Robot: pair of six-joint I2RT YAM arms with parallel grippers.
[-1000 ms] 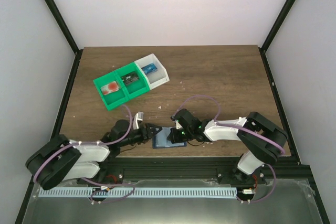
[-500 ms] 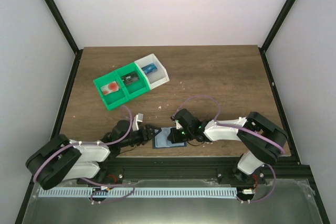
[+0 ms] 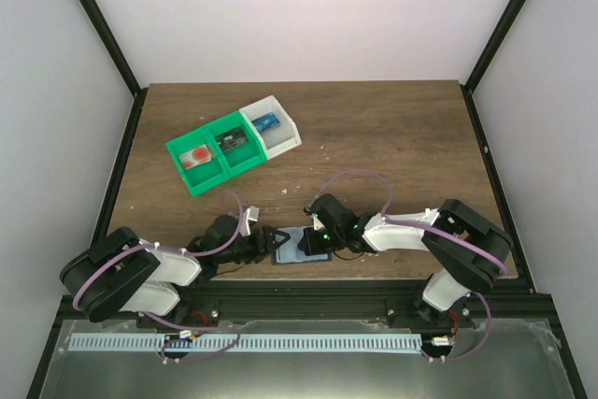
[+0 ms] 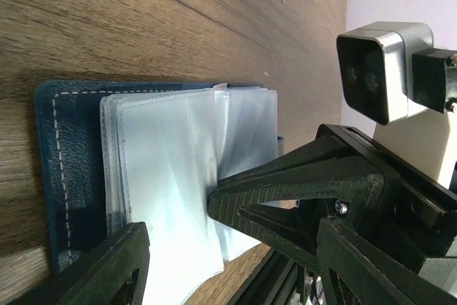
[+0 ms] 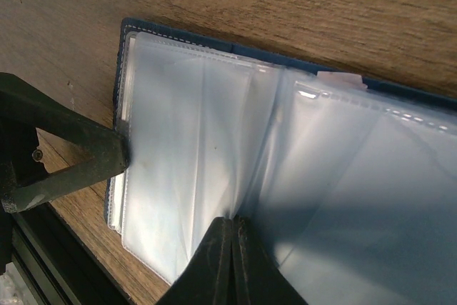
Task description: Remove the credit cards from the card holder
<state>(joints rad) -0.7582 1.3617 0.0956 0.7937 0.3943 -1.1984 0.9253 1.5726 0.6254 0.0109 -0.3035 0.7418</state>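
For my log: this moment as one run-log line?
card holder open on table | right gripper shut, tip on clear sleeves | left gripper open at sleeve edge | no card gripped

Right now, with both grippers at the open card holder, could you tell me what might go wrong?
The card holder lies close to the near edge of the table; a push from the left gripper might slide it off. The right gripper, shut, presses on the clear sleeves and could crease them. The grippers sit close together, so they may collide.
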